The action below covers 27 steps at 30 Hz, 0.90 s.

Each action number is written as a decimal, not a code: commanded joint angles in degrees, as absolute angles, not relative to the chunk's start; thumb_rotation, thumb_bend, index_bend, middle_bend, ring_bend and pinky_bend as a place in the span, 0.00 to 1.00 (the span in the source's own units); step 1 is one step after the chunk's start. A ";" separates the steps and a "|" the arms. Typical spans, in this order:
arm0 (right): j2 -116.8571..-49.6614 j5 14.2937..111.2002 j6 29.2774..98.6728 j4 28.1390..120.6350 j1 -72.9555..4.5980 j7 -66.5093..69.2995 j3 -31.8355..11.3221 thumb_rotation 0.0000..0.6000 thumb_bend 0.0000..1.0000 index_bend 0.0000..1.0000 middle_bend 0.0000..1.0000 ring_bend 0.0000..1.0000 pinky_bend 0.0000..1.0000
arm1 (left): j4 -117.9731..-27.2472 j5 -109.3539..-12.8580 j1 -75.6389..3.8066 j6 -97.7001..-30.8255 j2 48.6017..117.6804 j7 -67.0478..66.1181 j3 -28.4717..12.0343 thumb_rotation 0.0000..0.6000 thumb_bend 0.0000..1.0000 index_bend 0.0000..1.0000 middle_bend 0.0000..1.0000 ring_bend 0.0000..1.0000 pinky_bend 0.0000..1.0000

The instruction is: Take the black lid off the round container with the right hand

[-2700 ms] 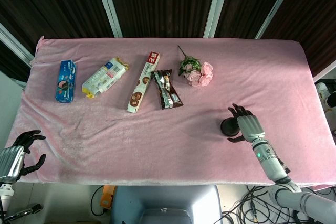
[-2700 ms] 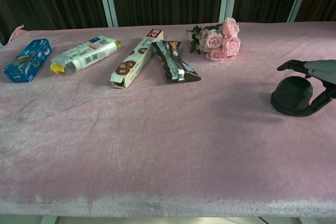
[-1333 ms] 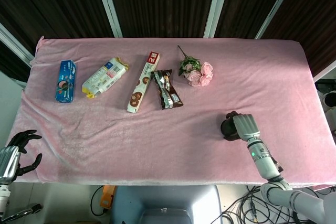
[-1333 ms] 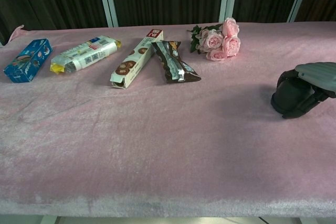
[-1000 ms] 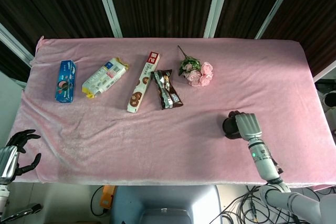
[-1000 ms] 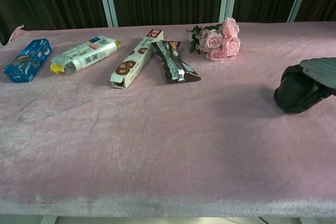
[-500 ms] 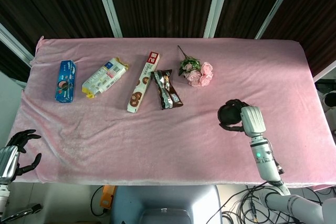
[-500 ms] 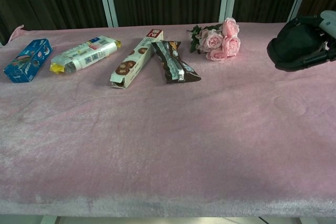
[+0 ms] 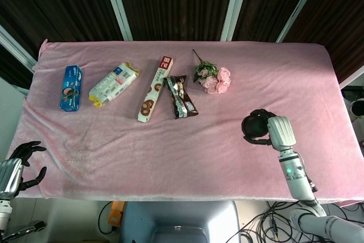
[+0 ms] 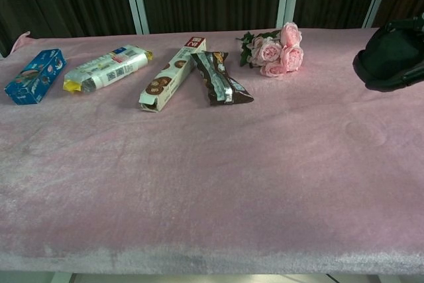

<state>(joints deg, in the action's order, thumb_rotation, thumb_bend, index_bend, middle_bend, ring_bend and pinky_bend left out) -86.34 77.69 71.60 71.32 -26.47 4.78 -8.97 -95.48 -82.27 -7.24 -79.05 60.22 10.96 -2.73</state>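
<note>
Snack packs (image 9: 114,83) and pink flowers (image 9: 214,78) — all on pink cloth (image 9: 170,140).

Pink-clothed table (image 9: 114,140) with blue biscuit box (image 9: 70,87), white packet (image 9: 114,83), long carton (image 9: 156,88), dark wrapper (image 9: 181,97), pink roses (image 9: 214,79).

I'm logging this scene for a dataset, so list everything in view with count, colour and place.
Biscuit box: one, blue, far left.
Snack packet: one, white with yellow ends, beside the blue box.
Cookie box: one, long, white and red, centre.
Wrapper: one, dark brown, against the cookie box.
Flowers: one pink bunch, centre back.
Black lid: one, raised above the pink tablecloth.
Right hand: grips the lid.
Left hand: off the table's left corner, holding nothing.
</note>
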 commanded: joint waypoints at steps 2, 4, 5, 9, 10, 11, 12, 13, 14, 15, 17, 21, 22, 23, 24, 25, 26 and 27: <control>-83.08 62.74 64.68 78.98 -26.89 -26.90 -9.28 1.00 0.14 0.72 0.58 0.70 0.89 | -95.48 -82.22 -7.21 -79.11 60.21 11.04 -2.77 1.00 0.36 0.33 0.20 0.15 0.50; -83.21 62.69 65.41 79.94 -26.90 -27.38 -9.56 1.00 0.14 0.71 0.58 0.70 0.89 | -95.49 -82.22 -7.18 -79.14 60.19 11.08 -2.76 1.00 0.36 0.33 0.20 0.15 0.50; -83.19 63.43 65.65 80.30 -26.87 -26.22 -9.65 1.00 0.14 0.71 0.58 0.70 0.89 | -95.49 -82.24 -7.17 -79.16 60.19 11.08 -2.75 1.00 0.36 0.33 0.20 0.15 0.50; -83.72 71.11 68.28 79.78 -26.30 -14.14 -9.68 1.00 0.14 0.71 0.58 0.70 0.89 | -95.50 -82.35 -7.20 -79.15 60.22 10.97 -2.72 1.00 0.36 0.33 0.20 0.15 0.50; -84.03 73.57 69.43 79.25 -26.12 -10.15 -9.58 1.00 0.14 0.70 0.58 0.70 0.88 | -95.52 -82.38 -7.20 -79.13 60.21 10.95 -2.70 1.00 0.36 0.33 0.20 0.15 0.50; -84.58 76.97 71.40 78.25 -25.86 -4.32 -9.44 1.00 0.14 0.70 0.58 0.70 0.88 | -95.54 -82.41 -7.19 -79.14 60.20 10.90 -2.67 1.00 0.36 0.33 0.20 0.15 0.50; -85.17 79.50 73.25 77.27 -25.67 0.35 -9.40 1.00 0.14 0.70 0.58 0.70 0.88 | -95.55 -82.42 -7.19 -79.16 60.21 10.87 -2.67 1.00 0.36 0.33 0.20 0.15 0.50; -85.88 82.01 75.33 76.05 -25.52 5.16 -9.35 1.00 0.14 0.70 0.58 0.70 0.88 | -95.55 -82.43 -7.19 -79.18 60.22 10.86 -2.67 1.00 0.36 0.33 0.20 0.15 0.50; -86.90 84.85 78.20 74.29 -25.30 11.38 -9.32 1.00 0.14 0.70 0.58 0.70 0.88 | -95.57 -82.44 -7.18 -79.21 60.22 10.87 -2.67 1.00 0.36 0.33 0.20 0.15 0.50; -87.73 86.50 80.40 72.99 -25.10 15.48 -9.41 1.00 0.14 0.70 0.58 0.70 0.88 | -95.59 -82.45 -7.16 -79.23 60.20 10.89 -2.68 1.00 0.36 0.33 0.20 0.15 0.50; -89.84 89.31 85.44 70.07 -24.70 22.95 -9.95 1.00 0.14 0.70 0.58 0.70 0.88 | -95.58 -82.42 -7.14 -79.30 60.20 10.90 -2.71 1.00 0.37 0.33 0.20 0.15 0.50; -92.25 92.18 90.86 66.05 -24.39 31.44 -10.13 1.00 0.14 0.70 0.58 0.70 0.88 | -95.59 -82.51 -7.13 -79.32 60.22 10.89 -2.67 1.00 0.37 0.33 0.20 0.15 0.50; -92.25 92.30 90.65 65.57 -24.40 31.67 -9.84 1.00 0.14 0.70 0.58 0.70 0.88 | -95.58 -82.53 -7.14 -79.30 60.21 10.86 -2.65 1.00 0.37 0.33 0.20 0.15 0.50; -92.08 92.22 90.02 65.30 -24.42 31.33 -9.53 1.00 0.14 0.70 0.58 0.70 0.88 | -95.60 -82.55 -7.16 -79.27 60.22 10.84 -2.64 1.00 0.37 0.33 0.20 0.15 0.50; -91.82 92.03 89.15 65.22 -24.47 30.66 -9.21 1.00 0.14 0.70 0.58 0.70 0.88 | -95.62 -82.55 -7.17 -79.25 60.22 10.83 -2.63 1.00 0.36 0.33 0.20 0.15 0.50; -91.38 91.74 87.83 65.31 -24.56 29.56 -8.77 1.00 0.14 0.70 0.58 0.70 0.88 | -95.64 -82.57 -7.18 -79.23 60.21 10.78 -2.62 1.00 0.36 0.33 0.20 0.15 0.50; -90.98 91.47 86.70 65.49 -24.64 28.65 -8.42 1.00 0.14 0.70 0.58 0.70 0.88 | -95.64 -82.57 -7.18 -79.22 60.22 10.76 -2.62 1.00 0.36 0.33 0.20 0.15 0.50; -90.36 90.92 84.89 65.95 -24.74 27.15 -7.94 1.00 0.14 0.70 0.58 0.70 0.88 | -95.62 -82.54 -7.18 -79.24 60.24 10.72 -2.64 1.00 0.36 0.33 0.20 0.15 0.50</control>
